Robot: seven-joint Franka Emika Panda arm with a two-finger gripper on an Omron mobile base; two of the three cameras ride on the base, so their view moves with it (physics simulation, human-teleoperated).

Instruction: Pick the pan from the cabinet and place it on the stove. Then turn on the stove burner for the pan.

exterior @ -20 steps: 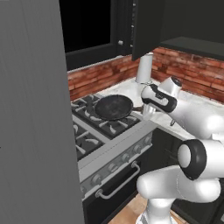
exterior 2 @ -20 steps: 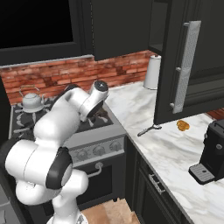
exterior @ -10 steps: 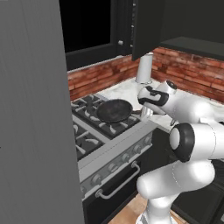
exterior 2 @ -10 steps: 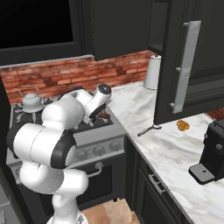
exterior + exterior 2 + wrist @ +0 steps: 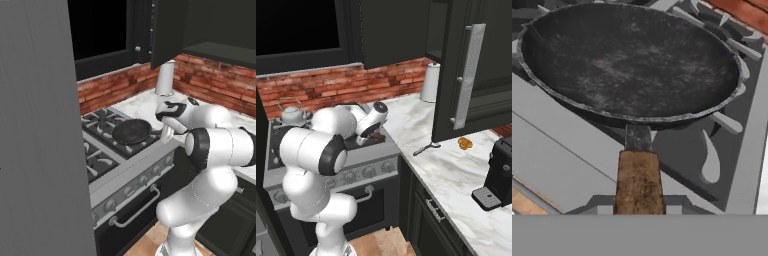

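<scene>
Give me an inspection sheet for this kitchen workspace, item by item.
Surface: marble counter beside the stove.
Job's things: pan over a stove grate; cabinet door open.
Clutter: kettle on the rear grate, paper towel roll, peeler, small orange item, coffee machine.
Grippers: gripper shut on the pan's handle.
Cables: nothing seen.
Surroundings: brick backsplash, dark window.

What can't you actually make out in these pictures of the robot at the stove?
- Pincer tips: in the hand view the near end of the pan handle runs off the bottom edge.
- Pan, right base view: the robot's arm covers it.
- Stove knob settings: too small in both base views.
- Cabinet inside: hidden behind its open door.
</scene>
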